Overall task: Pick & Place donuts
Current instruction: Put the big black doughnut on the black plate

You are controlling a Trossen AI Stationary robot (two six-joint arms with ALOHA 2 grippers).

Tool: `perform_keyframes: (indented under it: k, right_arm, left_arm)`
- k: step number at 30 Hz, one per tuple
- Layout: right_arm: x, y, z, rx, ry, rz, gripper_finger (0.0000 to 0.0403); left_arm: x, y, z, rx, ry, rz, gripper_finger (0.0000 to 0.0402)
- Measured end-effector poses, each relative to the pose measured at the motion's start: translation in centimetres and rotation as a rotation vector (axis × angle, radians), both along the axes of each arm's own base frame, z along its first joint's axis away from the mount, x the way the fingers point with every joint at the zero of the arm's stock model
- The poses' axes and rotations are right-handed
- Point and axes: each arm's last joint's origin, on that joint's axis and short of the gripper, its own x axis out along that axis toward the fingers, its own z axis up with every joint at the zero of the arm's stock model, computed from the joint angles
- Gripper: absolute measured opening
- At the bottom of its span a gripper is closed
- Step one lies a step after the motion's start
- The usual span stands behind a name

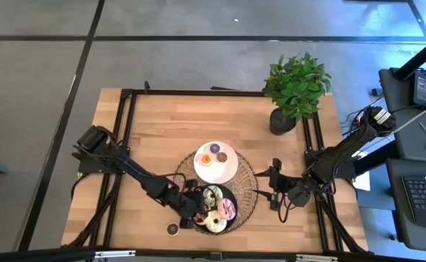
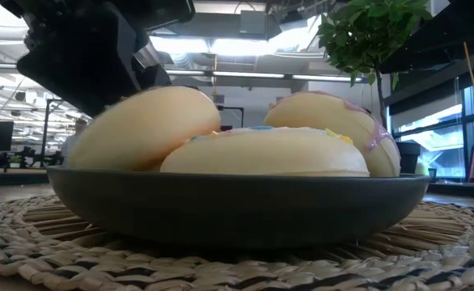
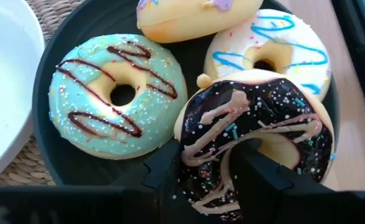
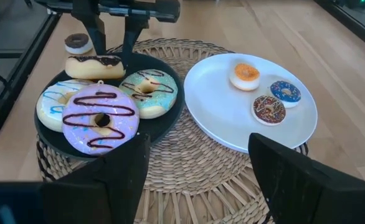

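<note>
A black plate (image 1: 231,195) on a woven mat holds a green donut (image 3: 120,93), a purple chocolate-striped donut (image 4: 100,118) and a cream blue-striped donut (image 3: 270,46). My left gripper (image 4: 114,46) stands over the plate's left side, shut on a chocolate donut (image 3: 257,137). A white plate (image 4: 232,118) carries mini orange (image 4: 245,74), blue (image 4: 285,91) and brown (image 4: 268,109) donuts. Another mini chocolate donut (image 1: 173,229) lies on the table near the front edge. My right gripper (image 1: 274,185) waits open at the mat's right edge. My left gripper holds the chocolate donut by one side of its ring (image 3: 207,168). One finger (image 3: 260,177) stands in the donut's hole and the other (image 3: 164,174) outside the rim. The fingers come from above, pointing down. The donut lies tilted, partly over the cream donut, apparently just above the plate.
A potted plant (image 1: 294,91) stands at the table's far right corner. The woven mat (image 1: 248,175) lies under both plates. Black frame rails (image 1: 126,131) run along the table's left and right sides. Bare wood shows at the far left of the table.
</note>
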Motion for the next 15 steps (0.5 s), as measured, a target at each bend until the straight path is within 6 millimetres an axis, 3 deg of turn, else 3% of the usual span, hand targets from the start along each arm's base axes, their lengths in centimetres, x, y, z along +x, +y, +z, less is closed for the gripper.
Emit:
perform_keyframes:
  k: [11,15]
  right_arm:
    - [-0.01,-0.01,-0.02,-0.002,0.003,0.0,0.0273]
    - [0.13,0.12,0.22,0.075,-0.03,-0.027,0.0273]
  left_arm:
    - [0.02,0.49,0.72,0.012,-0.021,0.028,0.015]
    - [0.19,0.82,0.79,0.017,-0.026,0.043,0.0151]
